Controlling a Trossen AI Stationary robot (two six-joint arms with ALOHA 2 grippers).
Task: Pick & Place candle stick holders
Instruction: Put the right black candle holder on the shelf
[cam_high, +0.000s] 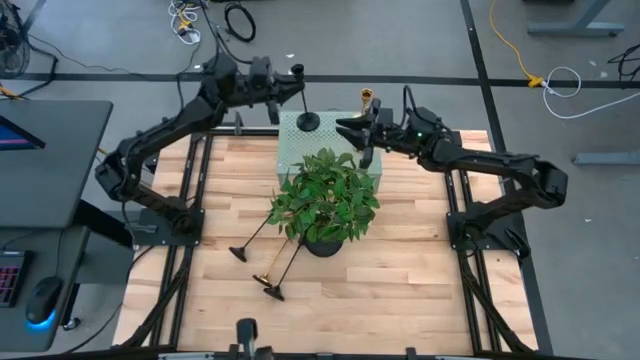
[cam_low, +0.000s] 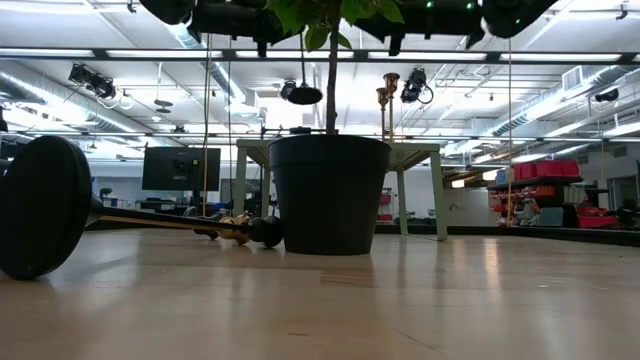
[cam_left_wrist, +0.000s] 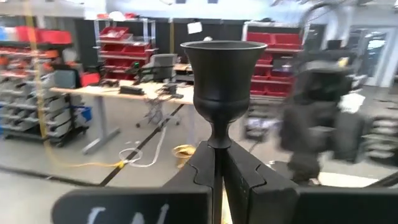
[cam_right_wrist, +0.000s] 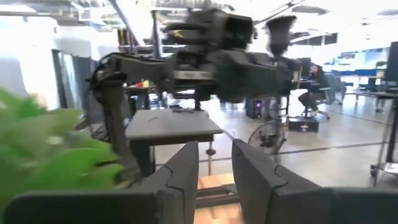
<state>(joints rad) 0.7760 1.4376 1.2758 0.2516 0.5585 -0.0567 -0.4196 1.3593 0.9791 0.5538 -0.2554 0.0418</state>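
no readable text, labels or numbers on anything

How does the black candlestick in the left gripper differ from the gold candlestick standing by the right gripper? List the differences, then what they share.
Colour: the black candlestick is matte black; the gold candlestick is shiny gold.
Grip: the left gripper is shut on the black one; the gold one stands free beside the empty right gripper.
Shared: both are slender stems topped with a small cup, at the pale green box.

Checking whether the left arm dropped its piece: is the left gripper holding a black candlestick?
Yes, in the left wrist view the left gripper is shut on the stem of a black candlestick, whose cup rises above the fingers.
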